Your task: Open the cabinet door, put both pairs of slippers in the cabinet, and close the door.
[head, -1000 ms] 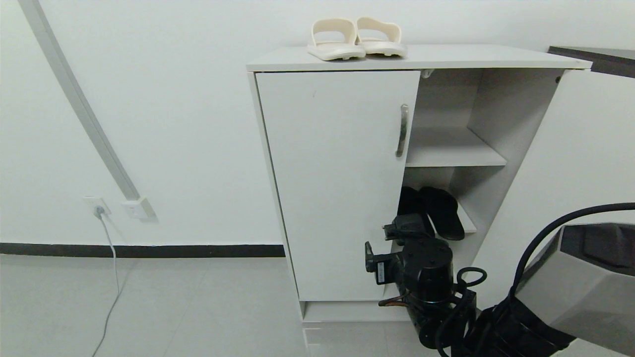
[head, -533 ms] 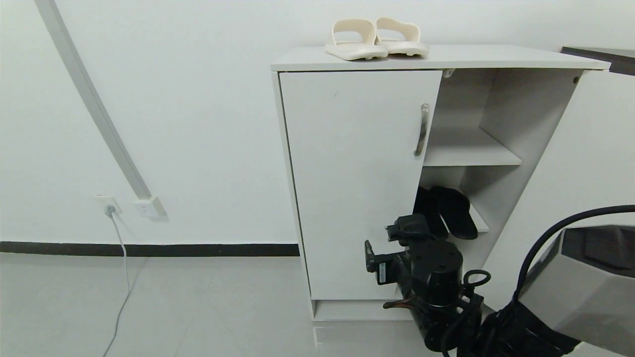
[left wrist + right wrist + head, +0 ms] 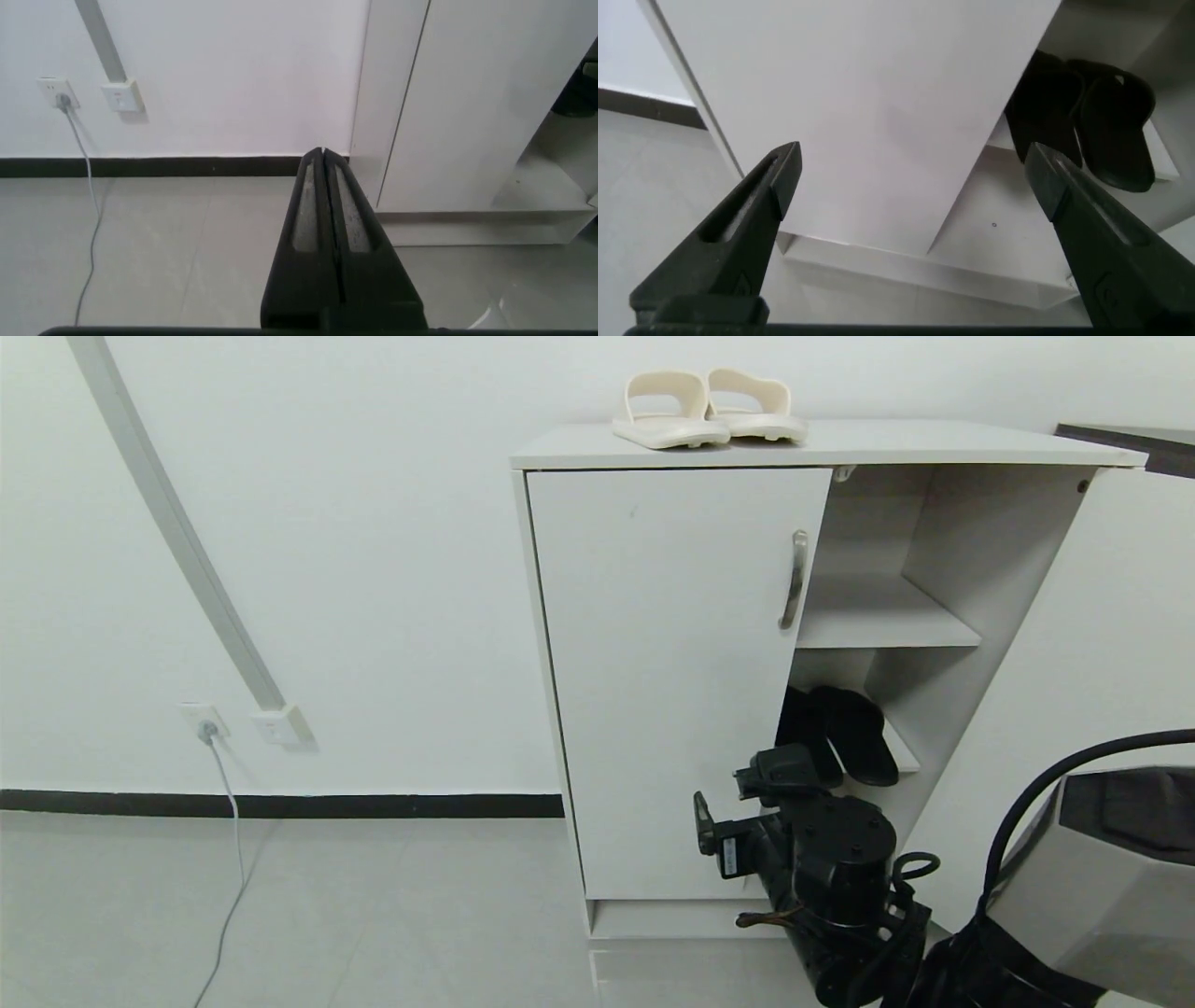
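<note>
The cabinet (image 3: 934,444) is standing against the white wall, w/ its right door (image 3: 1074,644) swung wide open and its left door (image 3: 663,681) sitting shut, metal handle (image 3: 794,579) upright along the inner edge. The cream slippers (image 3: 709,411) are sitting side by side on the cabinet top, near the left half, i.e. outside the cabinet. The black slippers (image 3: 840,733) are lying as a pair on the lower shelf inside, partly hidden behind the shut door's edge; the upper shelf (image 3: 878,621) is bare.

The right gripper (image 3: 912,157) is hovering low in front of the cabinet, approx. at the bottom corner of the shut door, pointing toward it w/ its jaws spread wide and nothing between them (the black pair is showing just past one finger in the right wrist view). It is not touching door or slippers.

The left gripper (image 3: 322,161) is hanging above the grey tiled floor (image 3: 327,915), well apart from the cabinet's left side; its jaws are pressing flat together, holding nothing.

A wall socket (image 3: 203,719) w/ a cable (image 3: 229,840) running down to the floor is sitting left of the cabinet.
</note>
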Robot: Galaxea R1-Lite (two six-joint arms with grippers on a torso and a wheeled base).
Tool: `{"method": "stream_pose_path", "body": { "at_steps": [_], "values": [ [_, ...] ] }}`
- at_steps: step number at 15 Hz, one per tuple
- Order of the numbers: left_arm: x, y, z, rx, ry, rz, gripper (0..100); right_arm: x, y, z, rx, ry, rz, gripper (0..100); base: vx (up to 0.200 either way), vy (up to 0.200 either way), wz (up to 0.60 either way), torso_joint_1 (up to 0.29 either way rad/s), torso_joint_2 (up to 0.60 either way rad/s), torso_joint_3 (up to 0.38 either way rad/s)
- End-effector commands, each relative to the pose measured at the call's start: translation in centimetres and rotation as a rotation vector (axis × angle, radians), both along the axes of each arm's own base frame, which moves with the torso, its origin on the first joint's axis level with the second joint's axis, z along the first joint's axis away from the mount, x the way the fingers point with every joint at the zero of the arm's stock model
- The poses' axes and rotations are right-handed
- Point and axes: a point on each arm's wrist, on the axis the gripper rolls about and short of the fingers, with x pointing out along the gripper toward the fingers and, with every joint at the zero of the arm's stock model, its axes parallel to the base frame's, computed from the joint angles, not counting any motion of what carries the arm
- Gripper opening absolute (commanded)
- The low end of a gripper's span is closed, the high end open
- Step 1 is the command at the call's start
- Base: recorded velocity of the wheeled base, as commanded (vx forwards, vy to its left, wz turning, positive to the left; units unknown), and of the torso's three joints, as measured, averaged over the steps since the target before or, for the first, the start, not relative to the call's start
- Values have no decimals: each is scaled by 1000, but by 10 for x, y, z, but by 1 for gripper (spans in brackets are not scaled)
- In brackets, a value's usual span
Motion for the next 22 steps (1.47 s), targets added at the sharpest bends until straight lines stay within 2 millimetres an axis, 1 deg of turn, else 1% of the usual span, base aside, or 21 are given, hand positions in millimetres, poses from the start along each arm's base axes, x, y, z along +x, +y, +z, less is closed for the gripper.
{"method": "stream_pose_path", "body": {
  "at_steps": [1, 5, 8, 14, 22],
  "values": [
    [0, 0, 0, 0, 2, 0, 0, 0, 0, -2, -7, 6, 3, 100, 0, 0, 0, 0, 0, 0],
    [0, 0, 0, 0, 0, 0, 0, 0, 1, -2, -13, 3, 3, 100, 0, 0, 0, 0, 0, 0],
    [0, 0, 0, 0, 0, 0, 0, 0, 1, -2, -12, 2, 3, 100, 0, 0, 0, 4, -146, -238],
    [0, 0, 0, 0, 0, 0, 0, 1, 1, -1, -14, -2, 4, 100, 0, 0, 0, 62, -465, -357],
    [0, 0, 0, 0, 0, 1, 0, 1, 2, 1, -14, -7, 3, 100, 0, 0, 0, 141, -468, -333]
  ]
}}
